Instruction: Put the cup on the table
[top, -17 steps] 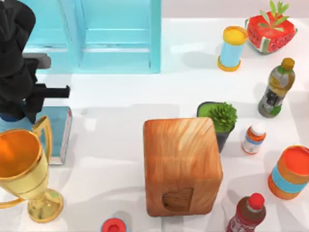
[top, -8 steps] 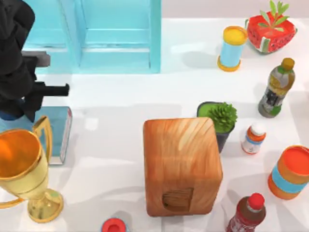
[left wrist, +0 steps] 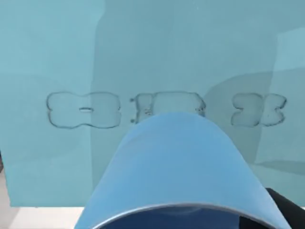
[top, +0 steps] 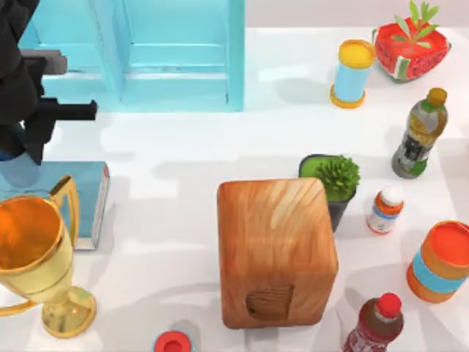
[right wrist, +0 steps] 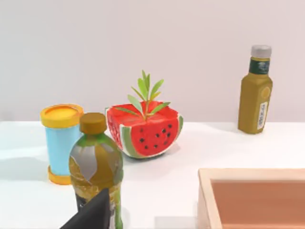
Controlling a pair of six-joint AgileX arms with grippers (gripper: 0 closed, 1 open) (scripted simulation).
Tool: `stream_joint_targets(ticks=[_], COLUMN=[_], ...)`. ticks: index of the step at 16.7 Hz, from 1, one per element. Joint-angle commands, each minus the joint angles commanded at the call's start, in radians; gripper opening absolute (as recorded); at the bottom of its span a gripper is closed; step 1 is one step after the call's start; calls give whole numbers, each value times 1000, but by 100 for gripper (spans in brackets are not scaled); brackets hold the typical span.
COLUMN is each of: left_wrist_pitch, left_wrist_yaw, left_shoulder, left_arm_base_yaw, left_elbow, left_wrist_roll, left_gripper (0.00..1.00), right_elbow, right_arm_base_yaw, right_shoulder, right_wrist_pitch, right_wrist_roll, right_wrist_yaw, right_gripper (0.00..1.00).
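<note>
My left gripper (top: 22, 139) hangs at the table's (top: 183, 147) far left edge, just in front of the turquoise cabinet (top: 146, 55) and above the back end of the teal book (top: 73, 198). From above, the black arm covers most of it, and a sliver of blue shows beneath the arm at the left edge. In my left wrist view the cup (left wrist: 178, 167) sits right up against the camera, its blue wall and darker rim curving across the foreground, with the book's cover and its faint embossed marks behind it. The cup looks to be in my grasp, though only one of my fingers shows there, so I cannot tell how wide they stand. I cannot tell whether the cup touches the book or hangs clear of it.

The gold trophy (top: 37, 257) stands just in front of the book, near the left edge. The wooden block (top: 275, 249) sits mid-table, with a potted plant (top: 337, 180) touching its far right corner.

My right arm is parked off to the right. Its wrist view looks across the table at a green-brown bottle (right wrist: 95, 167), a yellow-lidded canister (right wrist: 61, 143), a watermelon planter (right wrist: 145, 131) and an olive bottle (right wrist: 256, 90) near the back wall. A dark finger tip (right wrist: 93, 212) shows at that view's edge, and I cannot tell that gripper's opening either.
</note>
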Motion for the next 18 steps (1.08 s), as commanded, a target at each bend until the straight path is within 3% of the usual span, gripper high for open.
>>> stream_joint_targets(ticks=[4, 7, 15, 18], left_wrist_pitch=[-4, -51, -293, -349], left_wrist_yaw=[0, -2, -18, -26], left_shoulder=[14, 79, 395, 470], left_arm_base_yaw=[-10, -73, -363, -443], left_elbow=[11, 112, 681, 814], left_wrist_roll=[-7, -64, -355, -442], left_gripper=[0, 0, 0, 0], right_elbow=[0, 0, 0, 0], right_arm_base_yaw=[0, 0, 0, 0], right_shoulder=[0, 0, 0, 0], right_wrist_pitch=[0, 0, 0, 0], right_wrist_roll=[0, 0, 0, 0], right_wrist_yaw=[0, 0, 0, 0], right_gripper=[100, 100, 100, 100])
